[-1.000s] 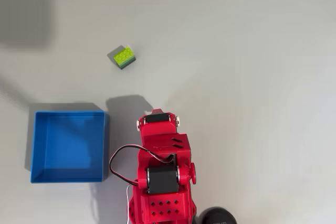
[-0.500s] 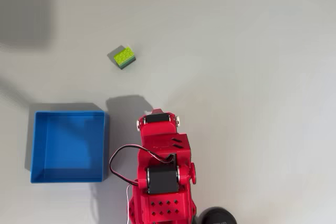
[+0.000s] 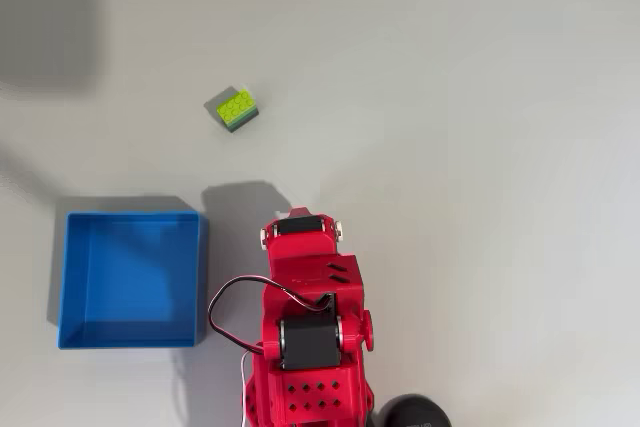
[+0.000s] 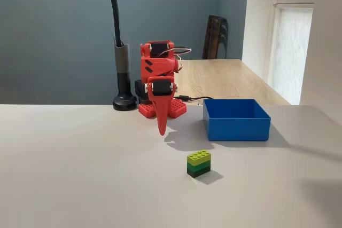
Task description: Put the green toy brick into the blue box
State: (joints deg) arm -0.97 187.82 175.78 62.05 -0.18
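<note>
On table [image 4: 80, 174]: green toy brick [image 4: 199, 163] apart from blue box [image 4: 235, 119].

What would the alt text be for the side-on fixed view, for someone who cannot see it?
A red robot arm sits folded at the back of a pale table, its gripper pointing down with the jaws together, holding nothing. A small green toy brick lies in front of it, and an open blue box stands to the right, apart from both.

A pale grey tabletop [image 4: 80, 180] spreads wide, a blue-grey wall [image 4: 59, 30] behind it, a wooden table [image 4: 224, 78] beyond, and daylight glows through the window [image 4: 291, 46] at right.
</note>
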